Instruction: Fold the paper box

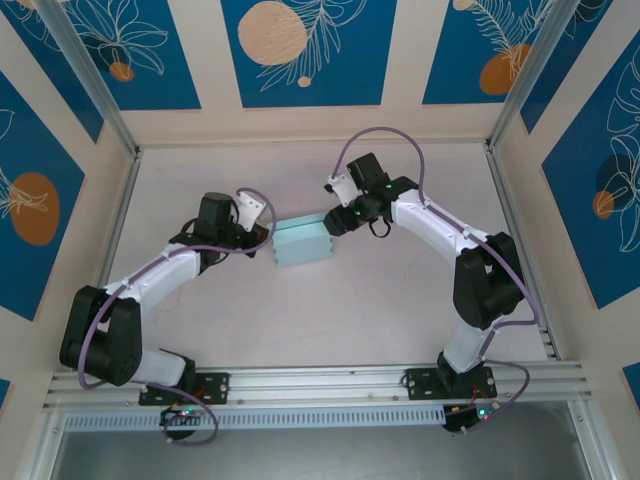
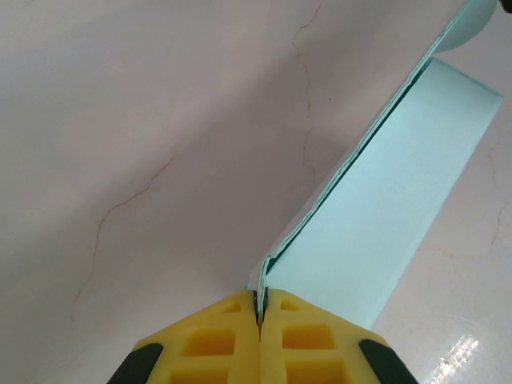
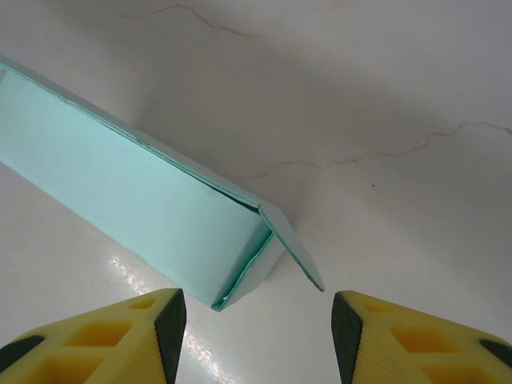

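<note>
The paper box (image 1: 301,243) lies on the bench (image 1: 350,320) between my claws. My left claw (image 2: 260,304) is clenched on its edge. My right claw (image 3: 258,310) stands released, just short of the box's other end.

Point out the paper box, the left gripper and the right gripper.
paper box (image 1: 301,243), top view, its upper face.
left gripper (image 2: 259,304), left wrist view, between its closed fingertips.
right gripper (image 3: 258,309), right wrist view, between its spread fingertips.

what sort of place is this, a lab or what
Probably a lab robot cell: left arm and right arm bolted to an aluminium rail, a pale veined table walled by blue leaf-print panels, a paper box between the arms.
</note>
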Tool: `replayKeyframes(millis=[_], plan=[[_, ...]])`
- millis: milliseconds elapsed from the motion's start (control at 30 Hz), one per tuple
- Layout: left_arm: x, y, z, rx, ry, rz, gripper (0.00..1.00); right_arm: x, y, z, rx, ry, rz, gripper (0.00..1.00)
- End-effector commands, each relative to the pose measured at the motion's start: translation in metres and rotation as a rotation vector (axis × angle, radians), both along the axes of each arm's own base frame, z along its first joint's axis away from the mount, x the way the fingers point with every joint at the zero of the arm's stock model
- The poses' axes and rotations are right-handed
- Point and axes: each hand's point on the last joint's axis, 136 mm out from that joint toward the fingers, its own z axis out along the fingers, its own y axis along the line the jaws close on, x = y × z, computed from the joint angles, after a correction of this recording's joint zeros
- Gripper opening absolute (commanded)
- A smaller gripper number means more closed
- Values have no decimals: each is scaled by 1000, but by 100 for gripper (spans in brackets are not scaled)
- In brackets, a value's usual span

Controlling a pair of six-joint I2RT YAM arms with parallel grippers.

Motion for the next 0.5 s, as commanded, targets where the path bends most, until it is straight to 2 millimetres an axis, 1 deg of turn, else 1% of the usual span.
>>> replayKeyframes(millis=[0, 100, 233, 333, 467], plan=[[0, -6, 0, 13, 14, -27, 0, 6, 6, 13, 38, -41, 76, 54], [2, -8, 0, 11, 13, -32, 0, 3, 14, 12, 68, -61, 155, 58], [3, -9, 2, 17, 6, -38, 0, 10, 15, 12, 84, -80, 186, 61], [3, -10, 3, 19, 4, -45, 0, 15, 16, 10, 96, -67, 189, 60], [5, -11, 3, 23, 5, -42, 0, 14, 20, 5, 98, -48, 193, 56]])
